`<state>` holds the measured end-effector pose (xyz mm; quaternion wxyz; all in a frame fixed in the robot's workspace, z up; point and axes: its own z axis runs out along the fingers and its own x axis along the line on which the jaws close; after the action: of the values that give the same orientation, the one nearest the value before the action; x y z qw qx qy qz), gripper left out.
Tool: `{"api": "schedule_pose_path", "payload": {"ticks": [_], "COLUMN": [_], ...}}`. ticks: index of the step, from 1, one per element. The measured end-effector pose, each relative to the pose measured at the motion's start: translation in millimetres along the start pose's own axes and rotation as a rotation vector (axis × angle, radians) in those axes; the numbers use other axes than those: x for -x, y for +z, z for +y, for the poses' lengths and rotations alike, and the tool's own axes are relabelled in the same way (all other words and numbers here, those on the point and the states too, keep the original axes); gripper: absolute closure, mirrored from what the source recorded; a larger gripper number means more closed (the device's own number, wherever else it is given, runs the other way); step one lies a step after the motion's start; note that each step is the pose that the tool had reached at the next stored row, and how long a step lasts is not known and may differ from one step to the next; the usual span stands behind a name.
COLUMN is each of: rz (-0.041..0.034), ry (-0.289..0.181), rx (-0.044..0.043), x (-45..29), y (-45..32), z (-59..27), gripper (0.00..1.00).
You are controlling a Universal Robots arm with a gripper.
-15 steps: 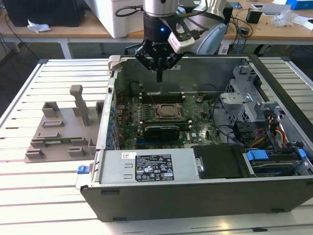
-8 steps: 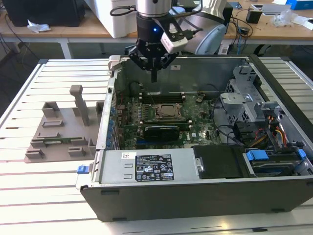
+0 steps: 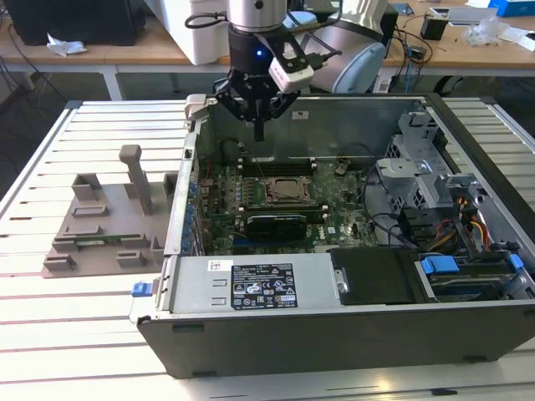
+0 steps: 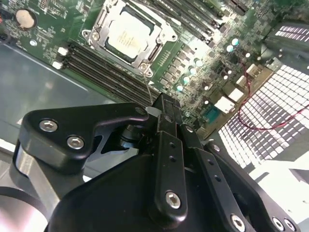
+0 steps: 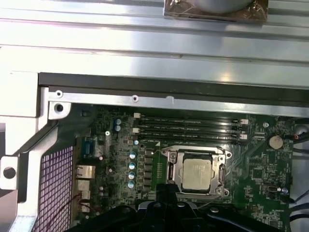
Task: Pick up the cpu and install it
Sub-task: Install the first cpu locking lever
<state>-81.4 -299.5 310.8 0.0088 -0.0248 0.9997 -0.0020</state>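
In the second wrist view the black metal gripper fills the foreground, its fingers pressed together with nothing visibly held between them. Beyond its tip lies the green motherboard, and on it the cpu, a flat square chip with a silver-grey metal top, already seated inside the steel socket frame. The first wrist view shows the same chip in the socket, just beside the row of long black memory slots. In the exterior view the gripper hangs above the rear part of the open dark-grey computer case, above the socket and apart from it. The case rests on a slatted white worktop, beside a grey plastic block with upright posts.
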Motion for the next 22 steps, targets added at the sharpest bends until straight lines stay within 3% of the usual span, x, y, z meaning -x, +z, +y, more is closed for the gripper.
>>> {"api": "schedule_pose_path", "payload": {"ticks": [3, 6, 10, 11, 18, 22], "rz": [0.0001, 0.0000, 0.0001, 0.0001, 0.0002, 0.0020], "ry": [0.000, 0.000, 0.000, 0.000, 0.000, 0.000], "rx": [0.0000, -0.0001, 0.0000, 0.0000, 0.0001, 0.0001], "x": [-5.9, -22.9, -29.2, -31.5, -31.6, -25.7], "y": [6.3, 9.8, 14.5, 18.7, 32.7, 41.4], "z": [3.1, 6.7, 8.1, 9.2, 18.2, 24.7], "gripper": [0.89, 0.89, 0.89, 0.89, 0.89, 0.89]}}
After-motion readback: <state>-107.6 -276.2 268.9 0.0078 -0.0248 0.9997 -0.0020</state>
